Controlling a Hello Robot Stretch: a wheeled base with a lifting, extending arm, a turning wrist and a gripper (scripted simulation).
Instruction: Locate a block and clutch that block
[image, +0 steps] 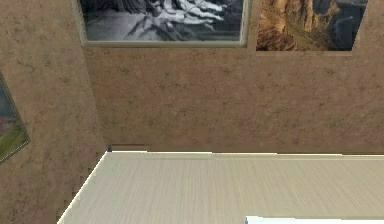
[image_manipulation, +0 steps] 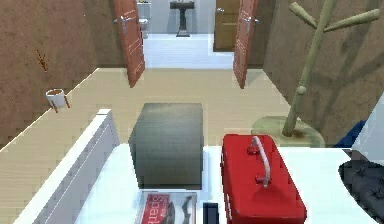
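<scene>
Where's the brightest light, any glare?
Arm side view: brightest in the room past the doors; no glare on the red case; dark box dull. Forward view: wall and floor evenly lit, no glare.

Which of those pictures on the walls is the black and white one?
The wide picture at the forward view's top middle. The right-hand picture is orange-brown, and the left-wall picture is greenish.

A red case (image_manipulation: 260, 180) with a handle is laid on a white surface (image_manipulation: 214, 168). A printed magazine (image_manipulation: 168, 208) and a small dark item (image_manipulation: 211, 212) are placed beside it (toward the near edge). A dark box (image_manipulation: 168, 145) is set on the white surface.
</scene>
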